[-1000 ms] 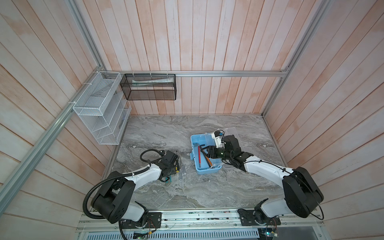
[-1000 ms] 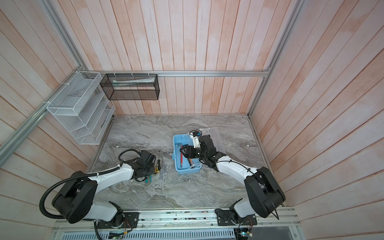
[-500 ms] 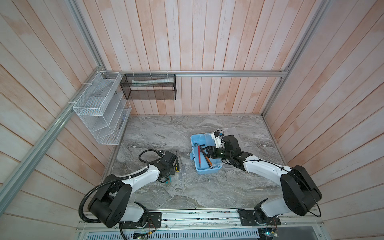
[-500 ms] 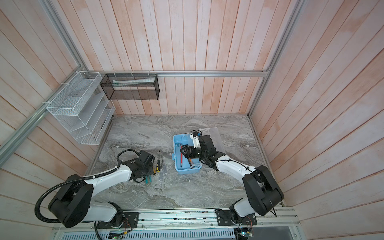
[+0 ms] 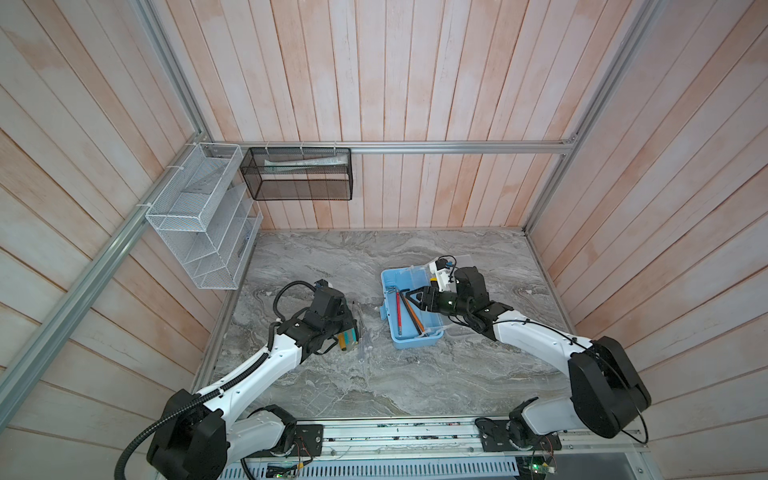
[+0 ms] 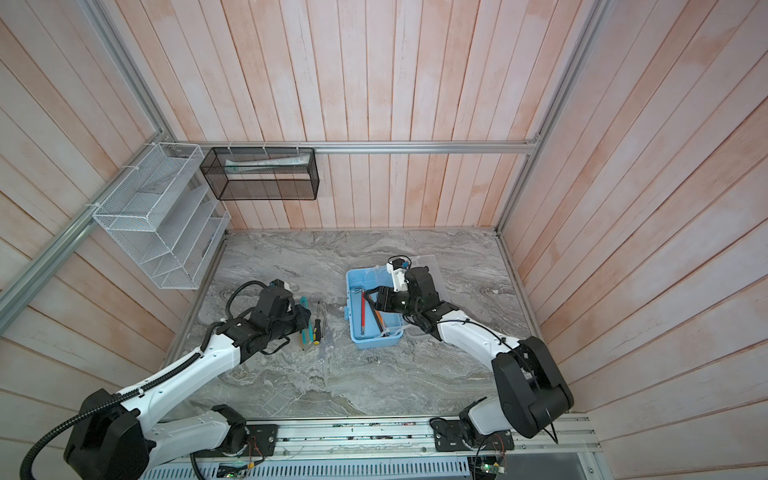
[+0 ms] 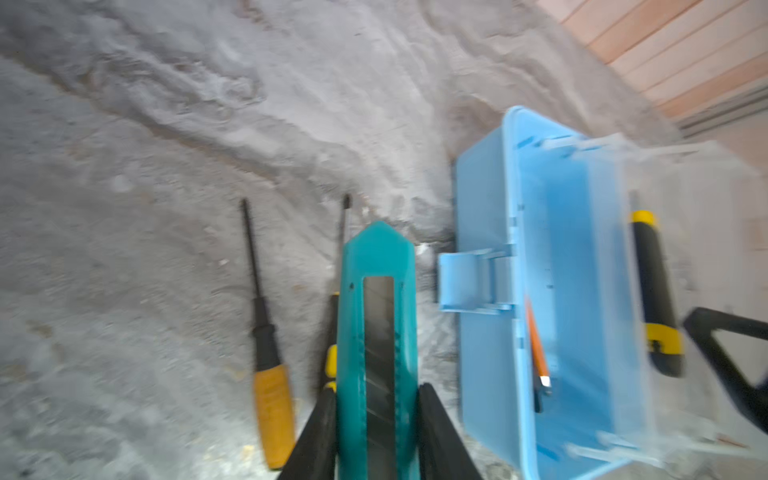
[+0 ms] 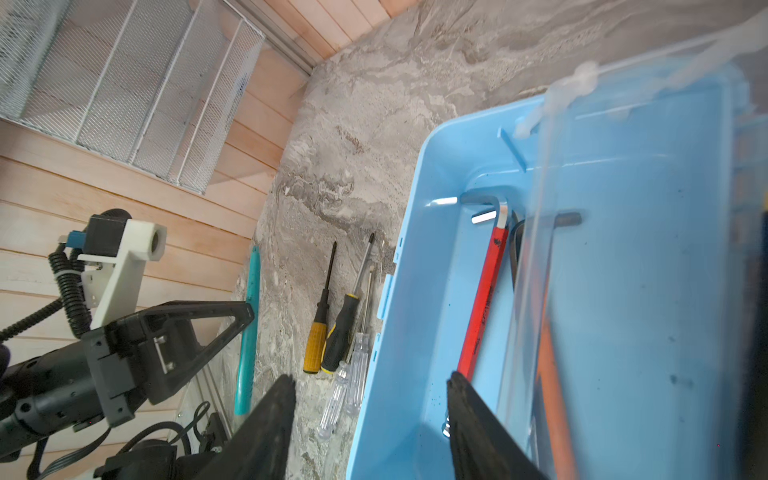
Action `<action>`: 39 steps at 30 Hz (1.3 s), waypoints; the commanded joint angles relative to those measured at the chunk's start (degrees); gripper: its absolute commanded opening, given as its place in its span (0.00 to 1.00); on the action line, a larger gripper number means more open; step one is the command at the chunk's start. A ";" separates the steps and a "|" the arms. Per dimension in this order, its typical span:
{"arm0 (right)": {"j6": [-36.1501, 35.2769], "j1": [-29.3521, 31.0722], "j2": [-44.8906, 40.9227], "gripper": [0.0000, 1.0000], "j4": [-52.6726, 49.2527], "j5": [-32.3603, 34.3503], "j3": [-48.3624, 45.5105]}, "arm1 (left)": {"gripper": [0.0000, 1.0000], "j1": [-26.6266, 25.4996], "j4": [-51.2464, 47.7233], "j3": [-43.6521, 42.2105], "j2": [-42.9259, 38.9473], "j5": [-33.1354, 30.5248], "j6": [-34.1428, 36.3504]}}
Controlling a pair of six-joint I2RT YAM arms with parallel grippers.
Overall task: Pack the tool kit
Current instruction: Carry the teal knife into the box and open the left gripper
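Packing partly done. The blue toolbox (image 5: pixel 415 343) stands open on the marble table (image 5: pixel 332 257), with a red tool (image 8: pixel 482 299) and others inside. The left gripper (image 7: pixel 376 395) clamps a teal utility knife (image 7: pixel 376 245) just beside the box. The right gripper (image 8: pixel 370 378) hovers at the box, jaws apart and empty. Four screwdrivers (image 8: pixel 316 345) lie unpacked on the table.

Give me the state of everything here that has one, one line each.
toolbox, open, some tools inside
utility knife, clamped between the fingers, blade not sticking out
left gripper, shut on the utility knife
right gripper, open, over the toolbox
screwdrivers, lying on the table, not yet packed
red tool, lying inside the toolbox
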 commanded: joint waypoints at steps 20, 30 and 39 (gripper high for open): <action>0.16 -12.32 -16.17 0.58 -4.29 1.40 -3.91 | 0.22 -13.08 23.58 33.74 39.05 9.96 -7.69; 0.30 -13.44 -15.87 0.58 -2.86 0.32 -6.19 | 0.28 -13.42 19.99 36.32 44.26 5.67 -10.15; 0.34 -13.79 -15.20 0.58 -2.15 -0.09 -6.98 | 0.39 -13.91 19.48 37.83 46.45 5.69 -10.00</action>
